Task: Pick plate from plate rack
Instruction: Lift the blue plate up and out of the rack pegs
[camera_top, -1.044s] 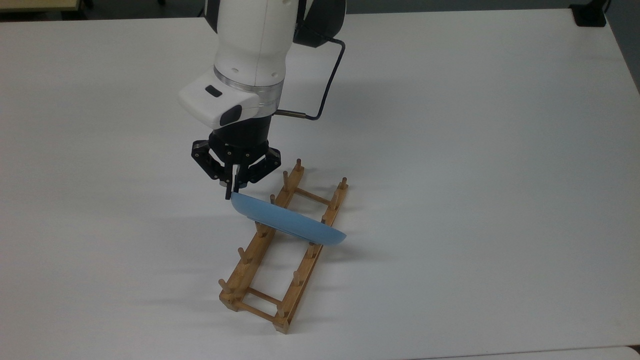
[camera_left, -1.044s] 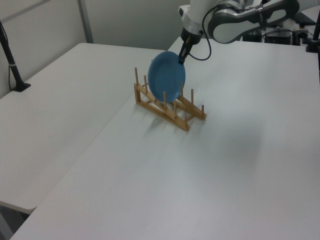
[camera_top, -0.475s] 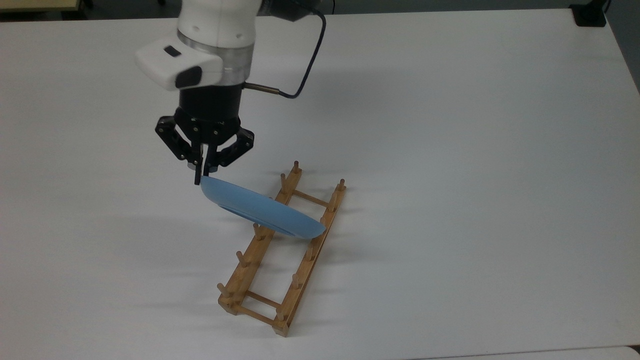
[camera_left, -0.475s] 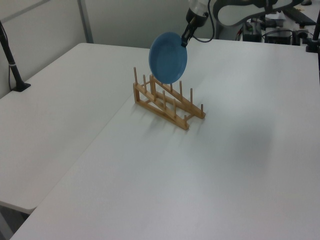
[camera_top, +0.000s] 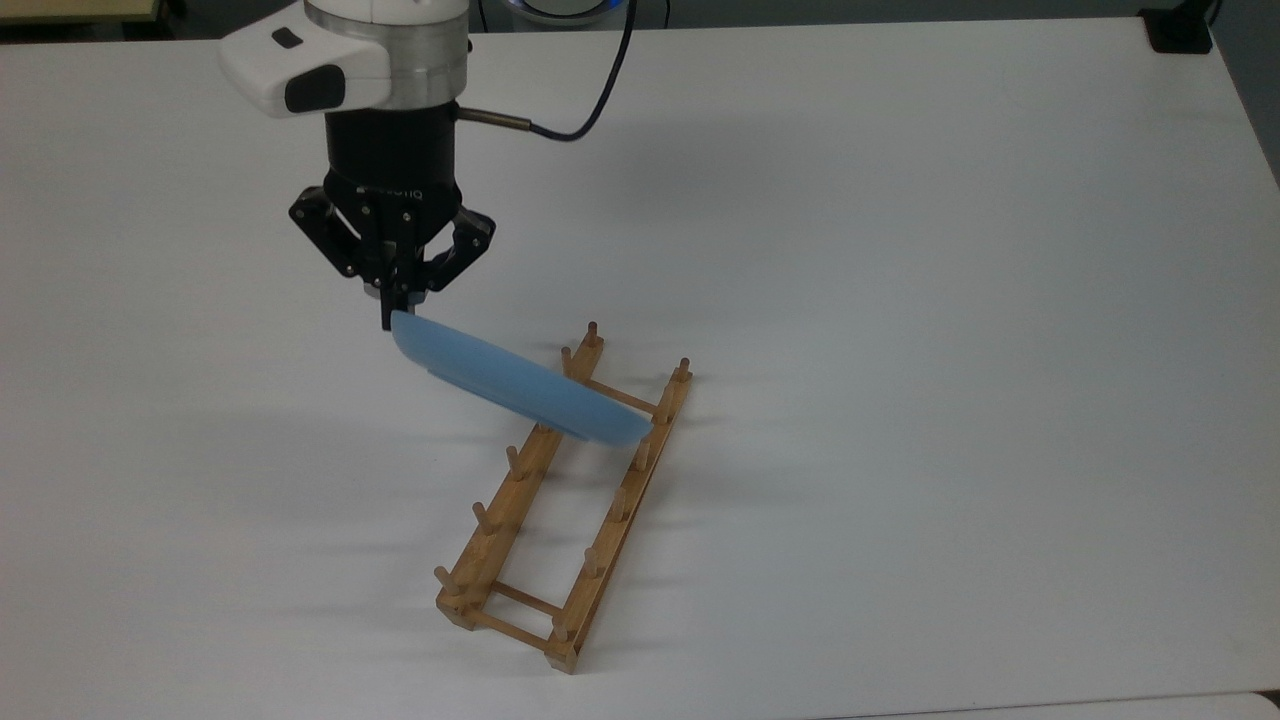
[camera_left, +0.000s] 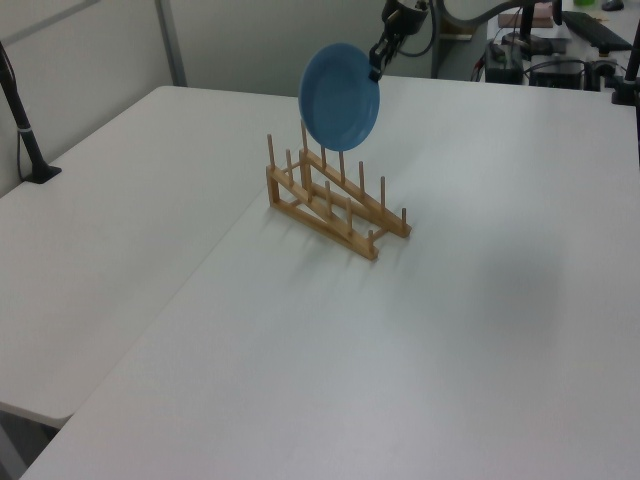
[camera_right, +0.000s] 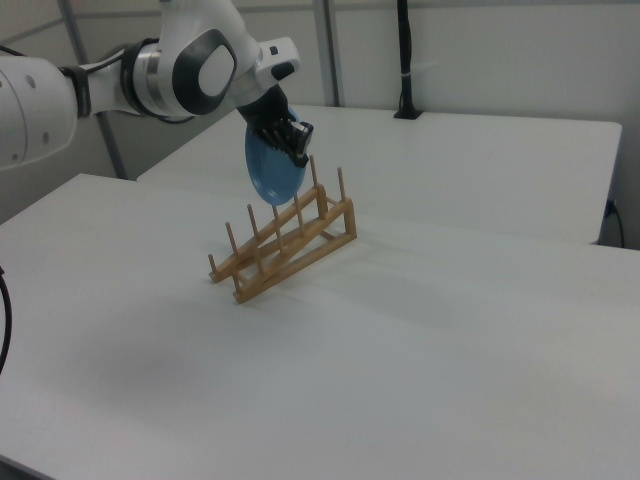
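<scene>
Since a second ago the arm has drawn the tool (camera_top: 388, 318) up and toward the top view's upper left, and the plate (camera_top: 515, 385) has come with it, out from between the pegs. Half a second ago its low edge sat just above the rails; now the left view shows it hanging well above the rails, its low edge still overlapping the far peg tips.

Largest is the white desk (camera_top: 950, 300), bare around the work. Below the tool and toward the top view's lower right stands the plate rack (camera_top: 560, 510), a light brown wooden ladder frame with two rails, thin crossbars and short upright pegs.

Round, shallow, plain light blue and matte, the plate hangs on edge below and to one side of the tool, whose fingers are pinched on its upper rim.
</scene>
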